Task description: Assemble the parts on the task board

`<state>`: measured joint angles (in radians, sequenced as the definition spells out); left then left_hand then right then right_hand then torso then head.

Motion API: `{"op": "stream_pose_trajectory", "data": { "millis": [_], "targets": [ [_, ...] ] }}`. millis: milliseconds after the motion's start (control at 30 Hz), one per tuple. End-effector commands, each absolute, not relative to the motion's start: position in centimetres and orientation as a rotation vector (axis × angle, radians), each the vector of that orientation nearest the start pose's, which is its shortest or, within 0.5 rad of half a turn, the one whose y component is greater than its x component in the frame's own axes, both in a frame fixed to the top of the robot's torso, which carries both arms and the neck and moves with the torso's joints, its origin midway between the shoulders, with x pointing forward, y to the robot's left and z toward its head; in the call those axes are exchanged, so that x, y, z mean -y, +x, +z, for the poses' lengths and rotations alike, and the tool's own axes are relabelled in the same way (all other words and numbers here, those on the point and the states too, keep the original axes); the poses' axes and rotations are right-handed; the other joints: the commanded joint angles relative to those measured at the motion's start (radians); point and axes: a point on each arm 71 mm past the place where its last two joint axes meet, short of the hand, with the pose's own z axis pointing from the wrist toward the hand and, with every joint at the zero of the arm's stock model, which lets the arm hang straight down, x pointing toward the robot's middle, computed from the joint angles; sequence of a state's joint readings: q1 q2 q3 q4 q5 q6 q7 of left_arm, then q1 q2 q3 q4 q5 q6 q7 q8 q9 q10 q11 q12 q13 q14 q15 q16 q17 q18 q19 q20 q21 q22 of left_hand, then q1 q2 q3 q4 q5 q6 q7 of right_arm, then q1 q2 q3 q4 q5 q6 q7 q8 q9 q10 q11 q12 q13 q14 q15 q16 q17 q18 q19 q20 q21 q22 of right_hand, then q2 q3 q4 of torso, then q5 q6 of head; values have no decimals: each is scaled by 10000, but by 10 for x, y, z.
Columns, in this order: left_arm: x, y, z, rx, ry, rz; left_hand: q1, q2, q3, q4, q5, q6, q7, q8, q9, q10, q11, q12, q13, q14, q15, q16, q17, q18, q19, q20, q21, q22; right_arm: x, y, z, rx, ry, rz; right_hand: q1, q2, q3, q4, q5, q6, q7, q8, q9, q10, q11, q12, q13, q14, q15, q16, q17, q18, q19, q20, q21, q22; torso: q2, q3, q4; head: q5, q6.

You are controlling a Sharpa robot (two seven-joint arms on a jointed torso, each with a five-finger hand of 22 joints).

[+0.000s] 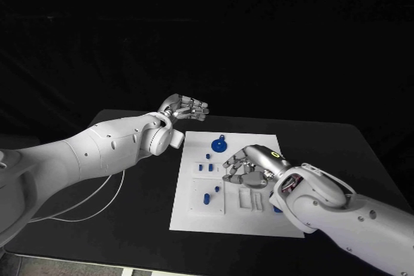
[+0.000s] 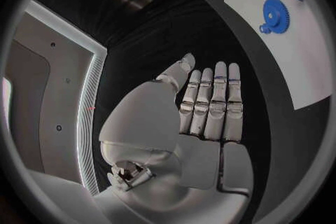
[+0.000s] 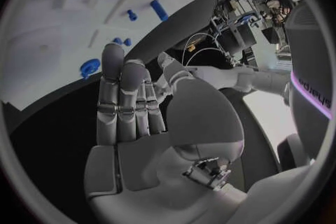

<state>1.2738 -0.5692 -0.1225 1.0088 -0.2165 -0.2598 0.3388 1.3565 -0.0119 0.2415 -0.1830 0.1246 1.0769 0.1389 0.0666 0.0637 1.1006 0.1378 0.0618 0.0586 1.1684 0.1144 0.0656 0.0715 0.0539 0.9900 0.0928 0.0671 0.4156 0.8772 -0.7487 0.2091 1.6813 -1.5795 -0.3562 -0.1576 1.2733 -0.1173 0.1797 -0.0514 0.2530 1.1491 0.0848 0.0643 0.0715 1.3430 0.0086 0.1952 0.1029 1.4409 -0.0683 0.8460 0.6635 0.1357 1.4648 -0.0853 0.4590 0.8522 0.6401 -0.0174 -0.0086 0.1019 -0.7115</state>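
We find the task board [image 1: 194,211] lying in the middle of the black table [image 1: 345,144], with assembly only partly advanced as far as we can judge. A blue gear [image 1: 219,145] lies at the far end of the board, with a small blue piece touching its far edge; the left wrist view shows the same gear [image 2: 276,13] flat on the white surface. Nearer the middle we note several small blue pegs [image 1: 205,166], and a further blue peg [image 1: 207,199] toward the near left of the board. Whether these stand seated in sockets or lie loose we cannot tell. Pale rectangular recesses [image 1: 250,199] near the board's middle appear unfilled, so we judge that placements remain.

The left hand [image 1: 183,110] hovers off the board's far left corner, over the bare table; its fingers [image 2: 212,106] lie straight, side by side, holding nothing. The right hand [image 1: 250,168] moves over the board's middle right. In its wrist view its fingers [image 3: 125,102] are extended and nothing sits against the palm; we judge it empty.

No part is in hand; the next pick is already under way.
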Motion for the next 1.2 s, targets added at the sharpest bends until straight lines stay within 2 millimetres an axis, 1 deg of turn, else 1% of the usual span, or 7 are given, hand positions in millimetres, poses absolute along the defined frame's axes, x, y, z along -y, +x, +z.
{"op": "stream_pose_trajectory", "data": {
  "millis": [33,167,367,533,967,1033,1200],
  "targets": [
    [-219,575,-189,-14750,-8644,-12671,-3,88,-59,-1,-31,-80,-4,-23,9,-50,-31,-4,-5,-38,-3,-36,11,108,87,15,45,-13,136,430,-215,-17654,967,9696,-115,108,-281,-20,196,249,-109,-5,35,324,-220,1085,836,9,-176,-55,58,-242,395,-194,42,30,2,12,-32,-177,55],
    [-222,572,-189,-14754,-8661,-12698,-16,91,-64,10,-30,-81,-7,-21,9,-37,-35,-5,-5,-26,-7,-37,12,106,93,13,46,-26,169,441,-215,-19048,2390,9369,-345,452,-489,128,204,412,-219,-10,166,-1375,-432,5786,5559,71,-303,263,455,-473,418,-368,566,373,6,21,-23,-336,88],
    [-223,565,-188,-14834,-8681,-12849,-33,80,-75,21,-30,-81,-9,-22,9,-31,-38,-5,-5,-12,-10,-38,13,100,111,9,42,-72,212,447,-218,-20904,3982,8339,-609,724,-86,-89,427,307,-306,-4,707,-938,-426,8507,9531,-81,-304,1421,1835,-444,374,-367,2900,2251,-2,14,-31,-539,129],
    [-222,559,-188,-14984,-8652,-13097,-60,46,-93,29,-33,-85,-13,-20,10,-22,-39,-5,-6,-15,-8,-37,13,90,147,14,38,-203,240,442,-228,-22680,4968,6304,-747,956,285,-76,111,-46,-194,-2,810,-651,-377,8751,10418,-61,-251,1787,2440,-439,357,-309,3149,2610,-19,0,-49,-597,206],
    [-224,548,-189,-15237,-8538,-13397,-296,-142,-387,161,-35,-136,-39,-22,10,123,-83,-1,-3,-20,7,-35,37,52,258,53,17,-756,270,432,-237,-24526,4713,2850,-1804,637,634,418,-603,-156,-196,-6,933,-417,-347,8407,11044,-1,-224,1965,3014,-420,393,-274,3062,2926,-18,-26,-38,-683,115],
    [-224,547,-189,-15251,-8531,-13409,-460,-247,-608,269,381,-148,-46,-21,10,156,-90,3,0,-5,12,-32,39,40,278,63,16,-822,271,432,-237,-24557,4578,2683,-1930,611,632,586,-744,-163,-195,-4,947,-391,-345,8387,11090,9,-221,1969,3050,-418,397,-271,3035,2948,-16,-28,-34,-711,108],
    [-224,546,-189,-15270,-8499,-13475,-262,-54,-1776,606,243,-196,-56,-19,12,243,-115,4,2,20,14,-34,67,18,400,77,17,-1306,271,431,-238,-24584,4319,2438,-2103,503,716,862,-1082,-157,-188,-6,990,-327,-340,8363,11209,22,-221,1986,3137,-422,430,-272,3024,3037,-13,-33,-49,-722,71]
  ]
}}
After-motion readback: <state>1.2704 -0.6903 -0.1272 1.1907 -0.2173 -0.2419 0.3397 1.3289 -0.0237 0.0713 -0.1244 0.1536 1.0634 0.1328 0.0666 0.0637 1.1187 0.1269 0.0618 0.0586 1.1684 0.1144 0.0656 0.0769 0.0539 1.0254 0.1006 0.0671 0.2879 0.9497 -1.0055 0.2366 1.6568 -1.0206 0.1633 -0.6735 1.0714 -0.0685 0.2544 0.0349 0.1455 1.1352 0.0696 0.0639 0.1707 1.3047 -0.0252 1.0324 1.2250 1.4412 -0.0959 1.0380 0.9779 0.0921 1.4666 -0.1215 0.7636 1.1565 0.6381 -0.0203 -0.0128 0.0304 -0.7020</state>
